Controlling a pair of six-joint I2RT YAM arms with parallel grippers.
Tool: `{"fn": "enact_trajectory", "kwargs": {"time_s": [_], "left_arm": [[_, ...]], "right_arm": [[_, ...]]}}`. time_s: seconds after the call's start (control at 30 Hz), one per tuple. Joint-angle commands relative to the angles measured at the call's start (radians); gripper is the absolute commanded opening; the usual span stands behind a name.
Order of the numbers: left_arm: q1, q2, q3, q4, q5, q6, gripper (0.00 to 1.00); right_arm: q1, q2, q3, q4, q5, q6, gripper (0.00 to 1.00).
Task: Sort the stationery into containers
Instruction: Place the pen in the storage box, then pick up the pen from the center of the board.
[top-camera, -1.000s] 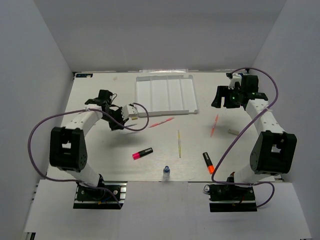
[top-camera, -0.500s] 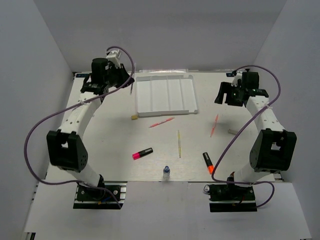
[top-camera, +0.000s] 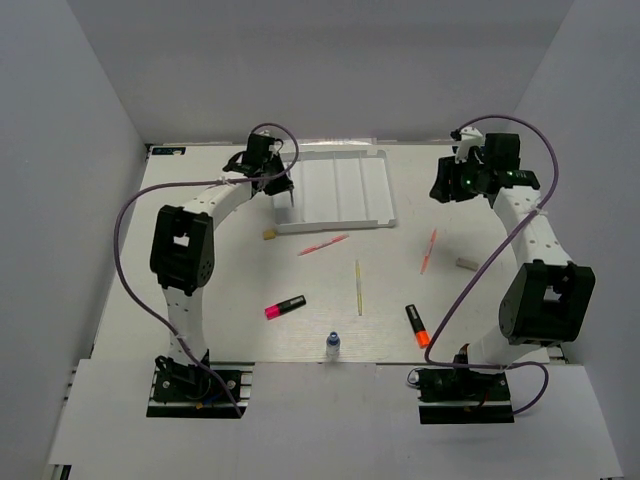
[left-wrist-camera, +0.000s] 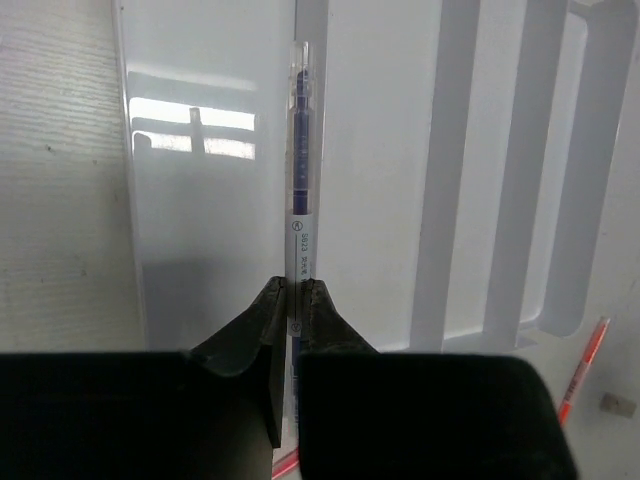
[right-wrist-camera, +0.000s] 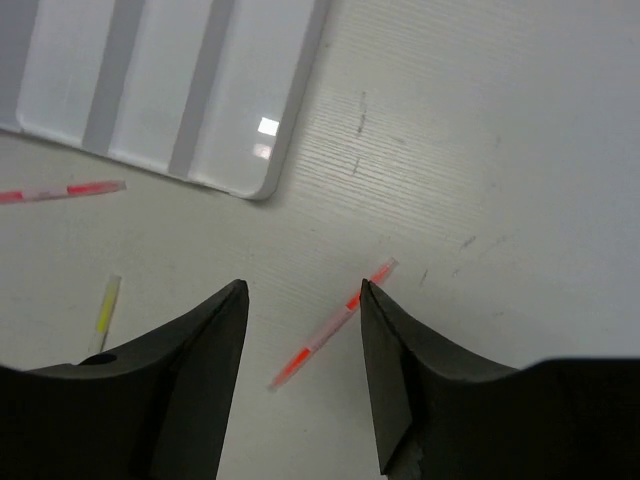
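Observation:
The white tray (top-camera: 350, 185) lies at the back middle. My left gripper (top-camera: 289, 195) is shut on a clear pen with dark ink (left-wrist-camera: 300, 150) and holds it over the tray's (left-wrist-camera: 200, 200) left compartments, along a ridge. My right gripper (top-camera: 446, 187) is open and empty above the table right of the tray; an orange pen (right-wrist-camera: 335, 325) lies below between its fingers (right-wrist-camera: 210, 340). On the table lie the orange pen (top-camera: 430, 250), a pink pen (top-camera: 322, 244), a yellow pen (top-camera: 358, 287), a pink-ended highlighter (top-camera: 285, 307), an orange-ended highlighter (top-camera: 417, 325) and a blue-capped bottle (top-camera: 333, 343).
One beige eraser (top-camera: 268, 235) lies just in front of the tray's left corner, another (top-camera: 466, 263) at the right near the orange pen. Grey walls close the table at the back and sides. Purple cables arc from both arms.
My left arm swung from the table's left side to the back left and then over the tray's left part, the pen in its jaws. The right gripper shifted only slightly.

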Motion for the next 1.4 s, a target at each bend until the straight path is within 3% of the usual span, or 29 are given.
{"fn": "enact_trajectory", "kwargs": {"time_s": [0.0,0.07,0.17,0.33,0.5,0.57,0.77,0.9,0.97,1.07,1.37], "left_arm": [[-0.016,0.018,0.085,-0.001,-0.103,0.005,0.00],[-0.025,0.041,0.108,-0.015,-0.130,0.054,0.00],[-0.025,0.090,0.174,-0.085,-0.144,0.096,0.09],[-0.025,0.092,0.183,-0.106,-0.138,0.107,0.47],[0.001,0.032,0.168,-0.066,0.074,0.142,0.63],[0.012,-0.037,0.153,-0.037,0.164,0.182,0.69],[0.122,-0.268,-0.039,0.138,0.467,0.203,0.74],[0.223,-0.304,-0.091,0.155,0.694,0.171,0.73],[0.269,-0.318,-0.168,0.259,0.790,0.102,0.72],[0.326,-0.342,-0.240,0.419,0.913,0.015,0.72],[0.349,-0.361,-0.274,0.450,0.981,0.009,0.72]], "right_arm": [[0.031,-0.052,-0.016,0.042,-0.145,-0.199,0.54],[0.075,-0.030,-0.002,0.024,-0.147,-0.269,0.56],[0.115,0.011,0.055,-0.062,-0.145,-0.369,0.61],[0.201,0.030,0.082,-0.099,-0.148,-0.473,0.63],[0.316,0.040,0.101,-0.136,-0.144,-0.677,0.59],[0.354,0.060,0.121,-0.144,-0.144,-0.754,0.52],[0.487,0.194,0.238,-0.214,-0.136,-0.943,0.33],[0.579,0.345,0.344,-0.286,-0.101,-1.052,0.21],[0.631,0.391,0.386,-0.337,-0.093,-1.073,0.17],[0.697,0.441,0.374,-0.320,-0.073,-1.121,0.17],[0.754,0.583,0.453,-0.340,-0.040,-1.188,0.24]]}}
